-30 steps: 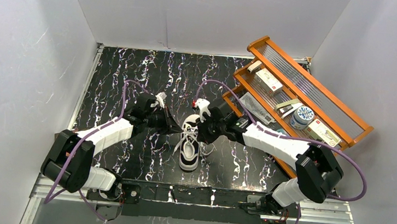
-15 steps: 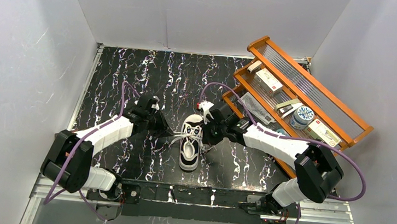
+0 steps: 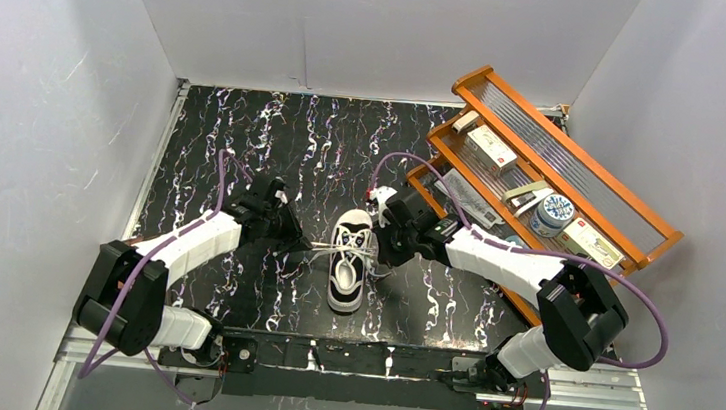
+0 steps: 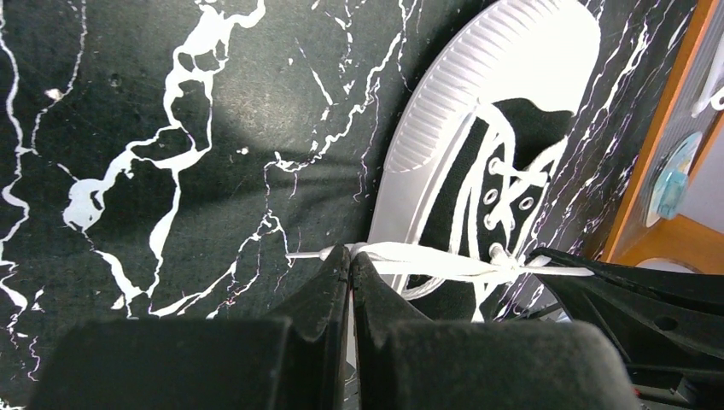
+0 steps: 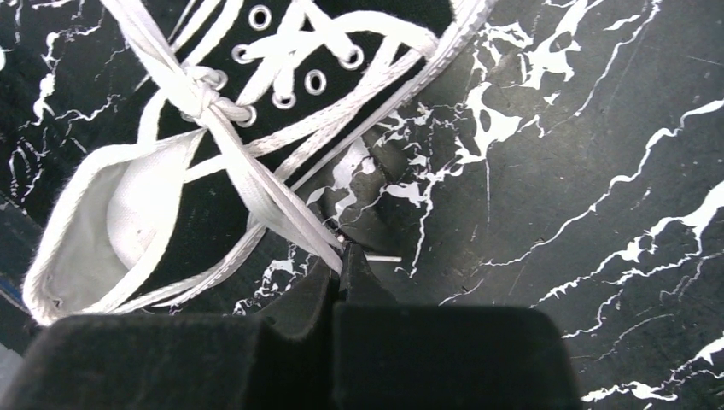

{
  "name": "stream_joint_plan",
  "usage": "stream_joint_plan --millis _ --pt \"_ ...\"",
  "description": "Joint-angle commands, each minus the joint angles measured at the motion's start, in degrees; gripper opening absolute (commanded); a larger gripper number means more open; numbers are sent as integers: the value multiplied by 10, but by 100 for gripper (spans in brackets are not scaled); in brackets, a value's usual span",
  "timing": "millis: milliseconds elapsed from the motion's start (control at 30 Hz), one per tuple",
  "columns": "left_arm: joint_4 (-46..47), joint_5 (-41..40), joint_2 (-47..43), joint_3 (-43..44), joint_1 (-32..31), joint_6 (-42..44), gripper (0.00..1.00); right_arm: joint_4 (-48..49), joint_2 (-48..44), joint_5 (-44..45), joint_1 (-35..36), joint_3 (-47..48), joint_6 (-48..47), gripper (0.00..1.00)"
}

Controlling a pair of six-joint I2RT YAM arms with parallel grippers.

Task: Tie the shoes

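Two closed grippers work on one small sneaker [image 3: 345, 276]. It stands in the middle of the dark marbled table [image 3: 245, 133], between the two arms, with its toe toward the far wall. The left gripper [image 4: 351, 256] has its fingers pressed together on a white lace [image 4: 427, 260], just beside the sole. The right gripper [image 5: 341, 260] pinches the other lace strand in the same way on the opposite side. Both strands run taut from a knot [image 5: 203, 96] over the eyelets.

I judge the shoe to be light. The canvas upper is soft, and the rubber sole is stiffer but adds little weight. A strong pull from one side alone can therefore drag or turn it on the smooth table. The laces are flat, limp and probably a little slippery, and they keep no shape by themselves. The good place to hold is the lace itself, some way from the knot, with a full pinch across its flat width. The pulls should be equal and opposite. A wooden rack [image 3: 552, 183] stands near the right arm.
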Motion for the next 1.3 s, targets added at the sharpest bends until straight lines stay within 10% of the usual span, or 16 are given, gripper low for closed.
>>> stream_joint_plan --millis 0,967,1033,1267 --pt "-56 -39 -5 -14 25 0 0 -43 1 70 -8 -3 -1 0" --pt "-57 0 -36 -51 72 31 0 36 -67 -65 -61 -89 -2 0" --pt "-83 -14 -48 -23 72 54 0 0 -64 -75 -60 -43 0 34" --pt "-155 -46 -136 52 72 105 40 -129 -127 -7 -61 57 17 97"
